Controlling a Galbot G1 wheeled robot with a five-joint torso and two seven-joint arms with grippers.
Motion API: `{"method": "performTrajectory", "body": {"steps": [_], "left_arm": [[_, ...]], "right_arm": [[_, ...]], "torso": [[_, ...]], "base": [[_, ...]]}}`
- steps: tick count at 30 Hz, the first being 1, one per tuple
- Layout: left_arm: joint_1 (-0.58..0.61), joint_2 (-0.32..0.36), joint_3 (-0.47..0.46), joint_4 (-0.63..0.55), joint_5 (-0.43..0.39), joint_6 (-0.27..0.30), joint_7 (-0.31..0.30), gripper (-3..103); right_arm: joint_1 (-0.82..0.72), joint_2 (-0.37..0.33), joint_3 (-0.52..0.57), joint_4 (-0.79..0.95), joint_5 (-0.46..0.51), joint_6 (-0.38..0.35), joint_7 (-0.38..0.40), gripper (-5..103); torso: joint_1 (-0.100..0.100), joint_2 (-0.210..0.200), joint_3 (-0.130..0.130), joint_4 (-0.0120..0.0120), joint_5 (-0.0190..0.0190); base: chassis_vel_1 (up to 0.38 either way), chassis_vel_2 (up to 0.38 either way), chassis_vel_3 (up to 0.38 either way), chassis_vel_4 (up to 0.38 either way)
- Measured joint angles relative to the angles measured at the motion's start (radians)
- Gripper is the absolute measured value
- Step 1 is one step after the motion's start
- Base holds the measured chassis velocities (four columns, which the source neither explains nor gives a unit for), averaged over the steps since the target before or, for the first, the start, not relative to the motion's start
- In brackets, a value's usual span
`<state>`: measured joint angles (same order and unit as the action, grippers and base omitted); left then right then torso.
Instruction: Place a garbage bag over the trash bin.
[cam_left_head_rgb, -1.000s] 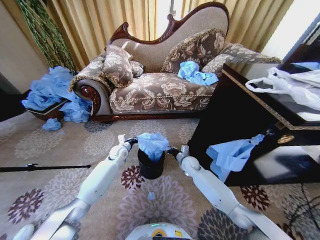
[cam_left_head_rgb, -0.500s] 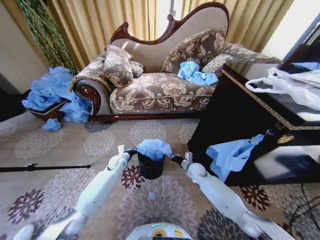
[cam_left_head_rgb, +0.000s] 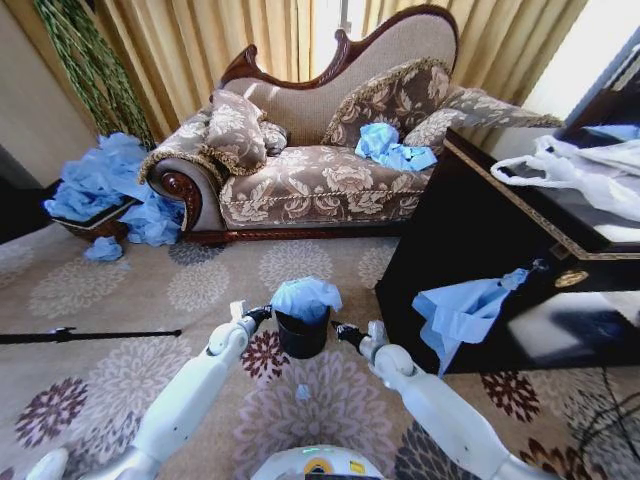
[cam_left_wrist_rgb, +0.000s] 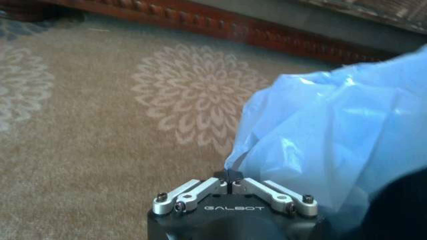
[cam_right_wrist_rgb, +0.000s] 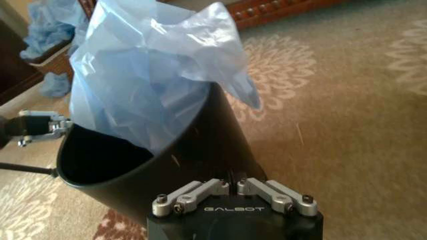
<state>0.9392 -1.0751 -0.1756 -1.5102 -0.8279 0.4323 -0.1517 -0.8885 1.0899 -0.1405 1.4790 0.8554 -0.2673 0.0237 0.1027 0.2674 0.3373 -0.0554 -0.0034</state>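
The black trash bin (cam_left_head_rgb: 301, 341) stands on the patterned carpet in front of me. The light-blue garbage bag (cam_left_head_rgb: 305, 297) sits bunched in and above its mouth. My left gripper (cam_left_head_rgb: 262, 314) is at the bin's left rim; in the left wrist view it (cam_left_wrist_rgb: 229, 176) is shut, pinching an edge of the bag (cam_left_wrist_rgb: 333, 135). My right gripper (cam_left_head_rgb: 340, 332) is low at the bin's right side. In the right wrist view it (cam_right_wrist_rgb: 233, 183) is shut against the bin's outer wall (cam_right_wrist_rgb: 200, 150), below the bag (cam_right_wrist_rgb: 147, 75), with no plastic showing between its fingers.
A floral sofa (cam_left_head_rgb: 320, 180) stands behind, with blue bags (cam_left_head_rgb: 392, 148) on its seat. A black cabinet (cam_left_head_rgb: 480, 230) on the right has a blue bag (cam_left_head_rgb: 460, 310) hanging from it and white bags (cam_left_head_rgb: 580, 170) on top. A blue pile (cam_left_head_rgb: 100, 185) lies left.
Both grippers have come down and back toward me beside the bin. The bag has sunk lower onto the bin's mouth.
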Motion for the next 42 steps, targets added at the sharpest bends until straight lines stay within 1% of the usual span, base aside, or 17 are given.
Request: {"method": "performTrajectory", "body": {"steps": [9,12,15,17,19,21,22,24,26,27,29,30,33,35,36,38,42], "left_arm": [[0.087,0.003,-0.047,-0.077,0.098,-0.043,0.056,-3],[0.127,0.008,-0.066,-0.106,0.128,-0.071,0.057,7],[0.158,0.009,-0.097,-0.127,0.152,-0.086,0.057,23],[0.161,0.009,-0.104,-0.130,0.152,-0.087,0.055,28],[0.161,0.009,-0.109,-0.130,0.153,-0.087,0.053,34],[0.158,0.007,-0.110,-0.126,0.153,-0.087,0.052,44],[0.158,0.007,-0.110,-0.126,0.153,-0.087,0.052,44],[0.153,0.002,-0.111,-0.120,0.152,-0.087,0.051,56],[0.151,0.001,-0.112,-0.119,0.152,-0.087,0.051,56],[0.149,0.001,-0.112,-0.118,0.151,-0.087,0.051,61],[0.146,-0.001,-0.115,-0.112,0.150,-0.086,0.051,72],[0.146,-0.001,-0.115,-0.112,0.150,-0.086,0.051,72],[0.146,-0.003,-0.123,-0.106,0.149,-0.086,0.054,88],[0.146,-0.004,-0.123,-0.105,0.149,-0.086,0.054,88],[0.147,-0.005,-0.127,-0.104,0.149,-0.086,0.055,97],[0.148,-0.006,-0.130,-0.102,0.149,-0.086,0.057,99],[0.146,-0.006,-0.132,-0.099,0.148,-0.086,0.061,100]], "right_arm": [[-0.057,-0.040,0.086,0.149,-0.015,-0.004,0.131,-1],[-0.073,-0.050,0.116,0.212,-0.030,-0.001,0.169,2],[-0.070,-0.054,0.142,0.293,-0.057,0.001,0.204,12],[-0.057,-0.053,0.140,0.315,-0.058,0.001,0.215,16],[-0.010,-0.048,0.107,0.339,-0.048,0.000,0.239,27],[0.048,-0.039,0.066,0.350,-0.018,-0.004,0.259,32],[0.048,-0.039,0.066,0.350,-0.018,-0.004,0.259,32],[0.126,-0.022,-0.004,0.346,0.013,-0.021,0.283,42],[0.157,-0.015,-0.032,0.336,0.016,-0.025,0.286,48],[0.177,-0.009,-0.053,0.328,0.018,-0.031,0.288,54],[0.231,0.010,-0.111,0.300,0.045,-0.047,0.308,59],[0.231,0.010,-0.111,0.300,0.045,-0.047,0.308,59],[0.284,0.043,-0.169,0.270,0.152,-0.075,0.385,76],[0.288,0.047,-0.174,0.265,0.161,-0.077,0.391,80],[0.301,0.064,-0.189,0.242,0.192,-0.082,0.416,86],[0.310,0.079,-0.200,0.216,0.227,-0.086,0.434,96],[0.318,0.101,-0.212,0.167,0.234,-0.086,0.441,100]], "torso": [[0.000,0.000,0.000,0.0002,-0.0002],[0.000,0.000,0.000,0.0003,0.0001],[0.000,0.000,0.000,0.0000,-0.0001],[0.000,0.000,0.000,0.0001,0.0002],[0.000,0.000,0.000,-0.0002,-0.0002],[0.000,0.000,0.000,0.0003,0.0001],[0.000,0.000,0.000,0.0003,0.0001],[0.000,0.000,0.000,0.0003,-0.0003],[0.000,0.000,0.000,0.0005,-0.0003],[0.000,0.000,0.000,0.0005,-0.0003],[0.000,0.000,0.000,0.0001,-0.0002],[0.000,0.000,0.000,0.0001,-0.0002],[0.000,0.000,0.000,0.0003,-0.0001],[0.000,0.000,0.000,0.0003,-0.0002],[0.000,0.000,0.000,0.0002,-0.0001],[0.000,0.000,0.000,0.0002,0.0000],[0.000,0.000,0.000,0.0003,0.0000]], "base": [[0.000,0.000,0.000,0.000],[0.000,0.000,0.000,0.000],[0.000,0.000,0.000,0.000],[0.000,0.000,0.000,0.000],[0.000,0.000,0.000,0.000],[0.000,0.000,0.000,0.000],[0.000,0.000,0.000,0.000],[0.000,0.000,0.000,0.000],[0.000,0.000,0.000,0.000],[0.000,0.000,0.000,0.000],[0.000,0.000,0.000,0.000],[0.000,0.000,0.000,0.000],[0.000,0.000,0.000,0.000],[0.000,0.000,0.000,0.000],[0.000,0.000,0.000,0.000],[0.000,0.000,0.000,0.000],[0.000,0.000,0.000,0.000]]}}
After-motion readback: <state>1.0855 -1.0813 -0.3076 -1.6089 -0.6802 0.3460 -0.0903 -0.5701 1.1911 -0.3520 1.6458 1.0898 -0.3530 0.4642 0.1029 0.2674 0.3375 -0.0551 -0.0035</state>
